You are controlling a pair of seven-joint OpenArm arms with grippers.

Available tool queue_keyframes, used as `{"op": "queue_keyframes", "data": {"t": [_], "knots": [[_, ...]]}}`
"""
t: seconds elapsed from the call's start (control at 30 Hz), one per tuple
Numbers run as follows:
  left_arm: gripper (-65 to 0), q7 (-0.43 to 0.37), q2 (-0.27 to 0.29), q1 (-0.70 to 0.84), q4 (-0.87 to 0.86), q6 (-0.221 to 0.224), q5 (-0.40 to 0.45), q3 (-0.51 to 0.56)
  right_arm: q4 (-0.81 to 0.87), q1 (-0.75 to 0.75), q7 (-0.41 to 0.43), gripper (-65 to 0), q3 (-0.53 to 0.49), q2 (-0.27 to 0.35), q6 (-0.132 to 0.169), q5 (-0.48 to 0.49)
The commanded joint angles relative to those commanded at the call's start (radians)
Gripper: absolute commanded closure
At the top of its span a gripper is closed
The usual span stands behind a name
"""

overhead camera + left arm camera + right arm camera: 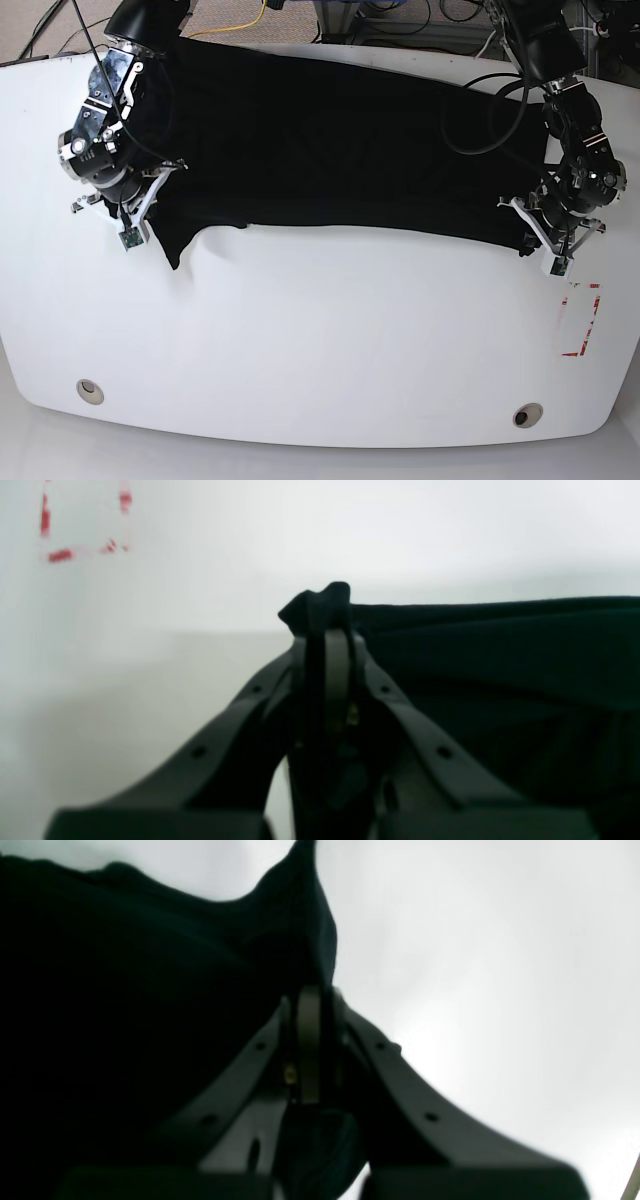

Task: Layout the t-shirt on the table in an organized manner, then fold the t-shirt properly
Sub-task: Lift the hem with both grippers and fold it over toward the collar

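Shirt (330, 150) spread in a wide black band across the far half of the surface (300, 350), 10 to 2 o'clock, near edge running roughly straight.

Left fingers (327, 630) pinched on a bunched corner of shirt; in base view that corner sits at 3 o'clock, just above the red tape (580, 320).

Right fingers (310, 1000) clamped on fabric at the 9 o'clock end, a loose flap hanging below.

Two ringed holes (90, 390) near the front edge, at 7 and 5 o'clock.
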Motion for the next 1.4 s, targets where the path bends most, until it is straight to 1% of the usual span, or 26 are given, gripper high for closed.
{"op": "queue_keyframes", "data": {"t": [0.17,0.23,0.37,0.5,0.6,0.63,0.73,0.9,1.03,1.17,1.4], "knots": [[-1.7,0.000,0.000,0.008,0.000,-0.002,0.000,0.000,0.057,-0.068,-0.003,0.0,0.002,-0.018,0.000,0.000],[-1.7,0.000,0.000,0.009,0.000,-0.002,0.000,0.000,0.069,-0.083,-0.018,0.0,0.002,-0.026,0.000,0.000],[-1.7,0.000,-0.002,0.026,0.000,-0.002,0.000,0.000,0.100,-0.109,-0.075,0.0,0.003,-0.035,0.000,0.000],[-1.7,0.000,-0.002,0.028,0.000,-0.002,0.000,0.000,0.106,-0.129,-0.098,0.0,0.005,-0.037,0.000,0.000],[-1.7,0.000,-0.003,0.038,0.000,-0.002,0.000,0.000,0.106,-0.144,-0.100,0.0,0.029,-0.037,0.000,0.000],[-1.7,0.000,-0.012,0.046,0.002,-0.002,-0.002,0.000,0.106,-0.147,-0.100,0.0,0.048,-0.041,0.000,0.000],[-1.7,0.000,-0.034,0.052,0.014,-0.003,-0.002,0.000,0.106,-0.157,-0.100,0.0,0.095,-0.060,0.000,0.043],[-1.7,0.002,-0.034,0.060,0.040,-0.003,-0.002,0.000,0.104,-0.176,-0.107,0.0,0.141,-0.051,0.000,0.118],[-1.7,0.002,-0.034,0.091,0.057,-0.003,-0.002,0.000,0.103,-0.203,-0.107,0.0,0.141,-0.034,0.000,0.175],[-1.7,0.003,-0.034,0.101,0.080,-0.003,-0.002,0.003,0.103,-0.229,-0.107,0.0,0.141,-0.034,0.000,0.226],[-1.7,0.003,-0.034,0.163,0.129,-0.003,-0.002,0.005,0.103,-0.279,-0.107,0.0,0.141,-0.028,0.000,0.353]]}}
